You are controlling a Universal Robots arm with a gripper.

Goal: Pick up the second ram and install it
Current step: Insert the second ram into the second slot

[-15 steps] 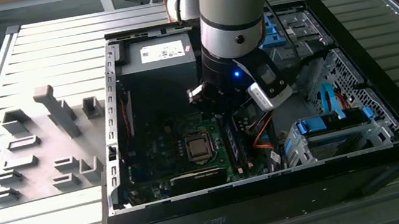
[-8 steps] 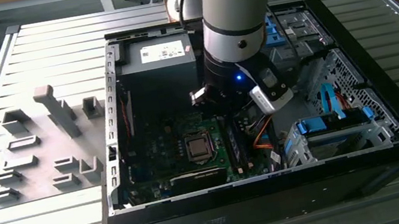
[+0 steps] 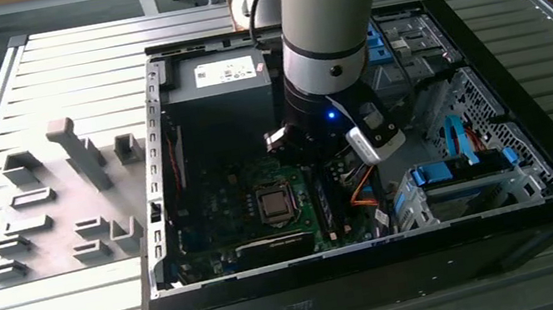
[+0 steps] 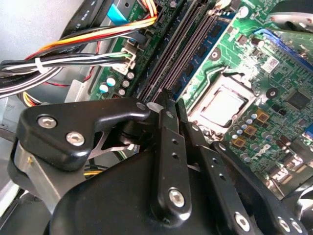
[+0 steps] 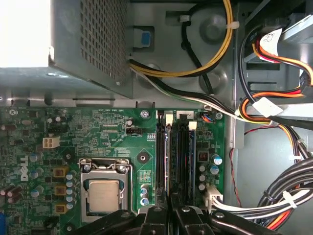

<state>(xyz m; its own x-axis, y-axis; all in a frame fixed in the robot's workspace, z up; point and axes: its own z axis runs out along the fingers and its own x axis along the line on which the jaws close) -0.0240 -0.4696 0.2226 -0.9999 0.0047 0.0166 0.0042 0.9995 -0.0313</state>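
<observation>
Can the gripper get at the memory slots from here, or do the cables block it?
Probably yes. The gripper sits directly over the memory slots, and the cables run beside the board, not across them.

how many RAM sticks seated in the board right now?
2 visible in the first wrist view: one thin blue memory stick in the slot at the black pincer's tips, another nearer the white cable connector. The pincer hides their near ends.

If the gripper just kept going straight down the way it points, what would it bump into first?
Probably the memory slots on the green motherboard, directly beneath the gripper inside the open computer case; how far above them it sits is unclear.
</observation>
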